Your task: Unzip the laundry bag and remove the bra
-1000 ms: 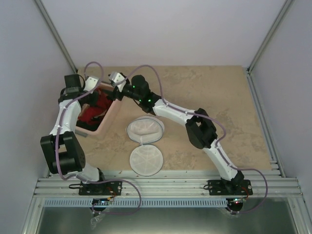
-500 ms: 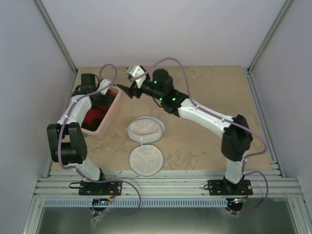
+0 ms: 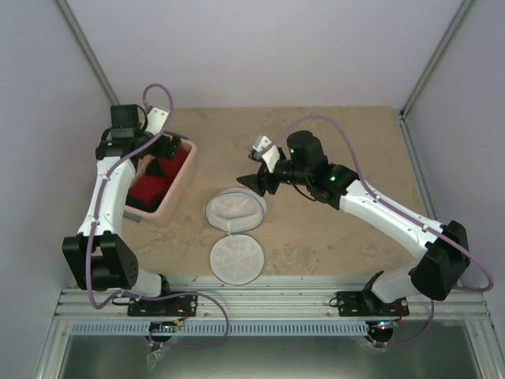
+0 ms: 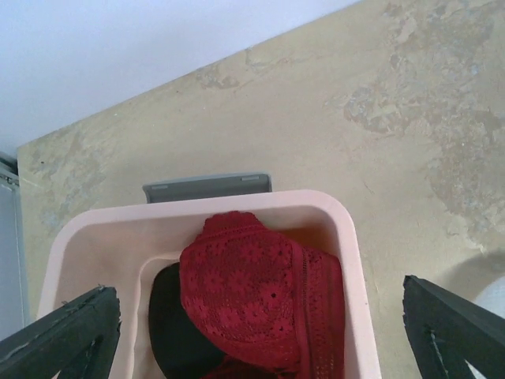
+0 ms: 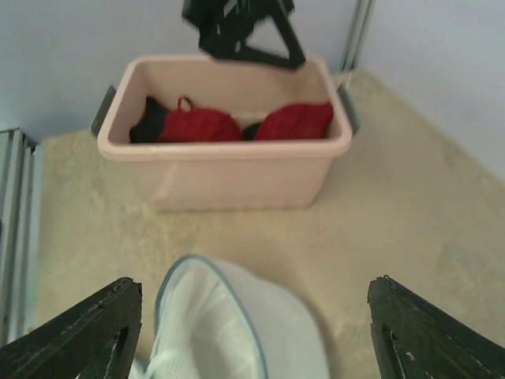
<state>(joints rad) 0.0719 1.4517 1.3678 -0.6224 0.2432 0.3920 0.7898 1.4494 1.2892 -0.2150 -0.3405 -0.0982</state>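
Red lace marks the bra point(image 4: 260, 300) for me: it lies in the pink bin point(image 4: 347, 237) over a black garment point(image 4: 170, 324), well apart from the laundry bag point(image 3: 235, 209), which stands unzipped with its round lid point(image 3: 235, 259) flopped flat toward the near edge, so I judge the removal done. My left gripper point(image 4: 259, 332) hangs above the bin, pointing down, fingers spread wide and empty. My right gripper point(image 5: 256, 332) reaches in high over the bag's far rim, aimed at the bin, fingers also wide apart and holding nothing.
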